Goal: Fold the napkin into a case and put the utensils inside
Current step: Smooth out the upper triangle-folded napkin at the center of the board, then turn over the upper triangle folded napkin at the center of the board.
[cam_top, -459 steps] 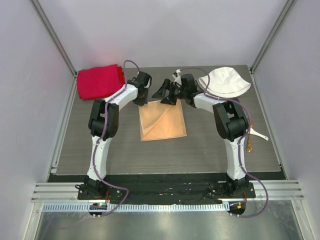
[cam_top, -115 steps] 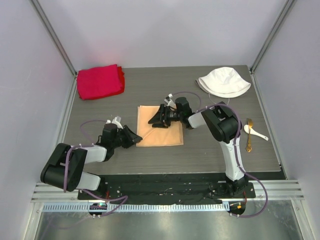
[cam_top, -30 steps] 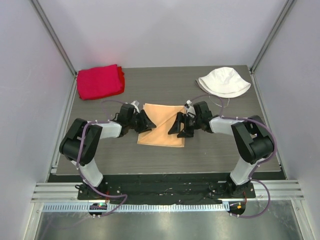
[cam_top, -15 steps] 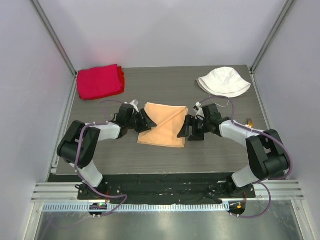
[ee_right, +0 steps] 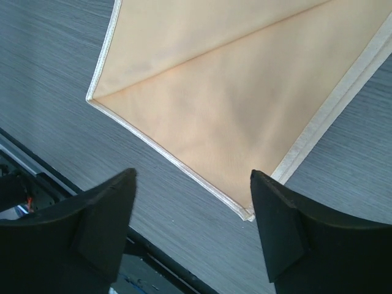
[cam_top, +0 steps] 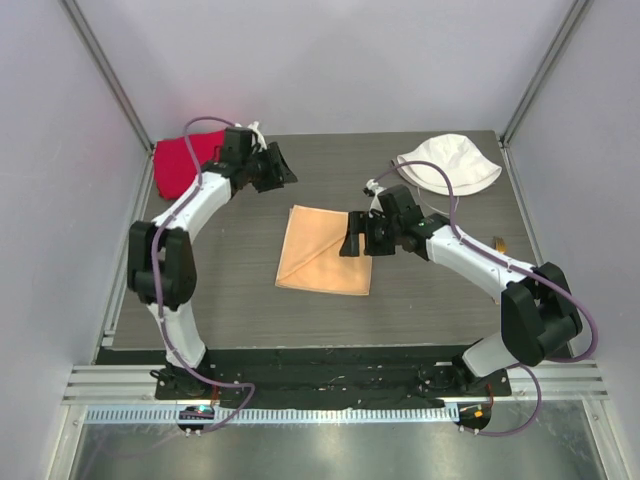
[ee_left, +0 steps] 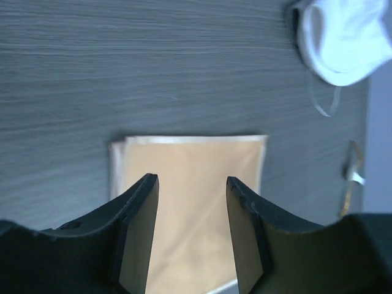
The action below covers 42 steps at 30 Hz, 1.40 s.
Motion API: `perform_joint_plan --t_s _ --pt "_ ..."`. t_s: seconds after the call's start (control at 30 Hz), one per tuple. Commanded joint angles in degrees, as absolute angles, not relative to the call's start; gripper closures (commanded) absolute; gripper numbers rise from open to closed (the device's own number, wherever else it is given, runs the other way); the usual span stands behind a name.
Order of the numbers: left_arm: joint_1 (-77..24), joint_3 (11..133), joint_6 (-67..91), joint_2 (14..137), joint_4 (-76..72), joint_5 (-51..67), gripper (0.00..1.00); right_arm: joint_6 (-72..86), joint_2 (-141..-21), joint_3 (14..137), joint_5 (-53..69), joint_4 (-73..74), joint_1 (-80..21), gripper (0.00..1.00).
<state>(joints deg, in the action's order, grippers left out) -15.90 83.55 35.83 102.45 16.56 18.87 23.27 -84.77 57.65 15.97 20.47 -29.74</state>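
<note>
The peach satin napkin (cam_top: 325, 250) lies folded flat at mid-table, a diagonal crease across it; it also shows in the left wrist view (ee_left: 190, 156) and the right wrist view (ee_right: 233, 92). My left gripper (cam_top: 283, 172) hangs raised at the back left, well away from the napkin, open and empty (ee_left: 191, 180). My right gripper (cam_top: 351, 247) hovers open over the napkin's right edge, its fingers straddling a cloth corner (ee_right: 193, 177) without touching it. The utensils (ee_left: 350, 174) lie at the far right, mostly hidden behind my right arm in the top view.
A thick red cloth (cam_top: 185, 160) lies at the back left, just behind my left gripper. A white bucket hat (cam_top: 450, 165) sits at the back right. A gold fork tip (cam_top: 497, 241) peeks out beside my right forearm.
My left gripper has let go of the napkin's left edge, opened wider and swung up to the back left. My right gripper moved toward the front of the table, over the napkin's right edge.
</note>
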Motion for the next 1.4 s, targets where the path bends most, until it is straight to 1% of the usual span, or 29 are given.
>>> perform_joint_plan --t_s 0.0,0.03,0.1,0.13,0.2,0.23,0.33,0.43,0.5,0.6,0.7,0.73,0.77,0.83,0.93,0.97,1.0,1.03,1.07,1.17,1.27,1.37 --pt "-13.54 93.06 25.58 115.65 33.23 20.56 0.49 27.14 -84.90 57.58 15.72 20.14 -31.28 0.28" --pt "-13.19 93.51 26.53 116.53 32.53 20.91 0.49 28.38 -85.08 56.61 16.86 16.99 -31.72 0.37" --pt "-12.83 93.69 27.51 118.38 29.28 21.44 0.48 31.72 -85.69 52.75 19.33 13.55 -32.52 0.41" --pt "-12.83 94.04 28.12 119.00 28.57 21.45 0.46 32.51 -85.95 51.60 19.60 10.92 -32.78 0.47" --pt "-12.83 95.18 28.91 120.84 26.99 21.62 0.46 34.53 -86.74 48.17 20.39 8.36 -32.78 0.51" --pt "-12.83 95.36 29.26 121.37 26.55 21.62 0.46 34.98 -87.88 47.38 20.56 6.78 -32.78 0.55" --pt "-12.92 93.88 30.76 121.03 24.97 19.61 0.46 34.54 -90.08 45.53 21.09 6.24 -32.87 0.61" --pt "-12.92 88.43 32.51 118.23 20.41 17.94 0.46 33.58 -90.79 44.04 19.18 6.85 -32.52 0.64" --pt "-12.92 82.55 35.40 115.33 17.51 16.70 0.46 32.61 -91.32 43.59 17.33 8.43 -31.21 0.64" --pt "-12.92 74.73 41.36 109.18 11.09 15.12 0.44 30.59 -92.98 43.77 13.28 10.46 -27.17 0.64" --pt "-12.92 68.13 46.64 103.29 6.25 13.54 0.43 27.61 -98.07 48.41 7.84 13.96 -24.08 0.64" --pt "-12.92 66.64 47.54 101.97 5.11 13.10 0.43 26.64 -99.22 52.17 5.30 16.32 -24.17 0.64" --pt "-12.92 64.62 48.07 99.60 3.27 12.14 0.43 25.41 -101.06 54.12 2.75 17.22 -24.17 0.64" --pt "-12.92 64.42 48.60 98.44 3.43 11.51 0.41 24.09 -101.69 59.29 5.08 18.37 -24.43 0.62" --pt "-12.92 68.53 47.73 101.23 7.11 12.83 0.42 22.16 -100.38 65.73 3.61 21.17 -28.29 0.56" --pt "-12.92 69.69 47.46 102.12 9.73 12.66 0.43 21.19 -100.02 67.31 0.65 22.40 -29.52 0.54" --pt "-12.92 70.65 47.29 103.00 11.23 12.31 0.43 20.57 -99.41 70.20 0.27 24.85 -31.62 0.45" --pt "-12.92 72.32 47.20 103.62 12.99 11.35 0.44 20.13 -99.06 71.27 -1.82 25.83 -32.51 0.40" --pt "-12.92 72.59 47.02 104.15 14.92 9.60 0.44 19.08 -98.62 72.24 -2.28 26.45 -33.48 0.32" --pt "-12.92 72.33 47.02 105.02 14.51 6.60 0.43 17.24 -96.77 74.18 -4.04 27.25 -38.13 0.17" --pt "-12.92 76.80 45.09 108.09 17.13 5.54 0.43 16.44 -97.20 76.55 -6.23 29.00 -41.83 0.14" --pt "-13.09 80.94 43.60 112.05 19.77 4.84 0.43 16.17 -98.17 77.43 -8.17 30.14 -43.59 0.13"
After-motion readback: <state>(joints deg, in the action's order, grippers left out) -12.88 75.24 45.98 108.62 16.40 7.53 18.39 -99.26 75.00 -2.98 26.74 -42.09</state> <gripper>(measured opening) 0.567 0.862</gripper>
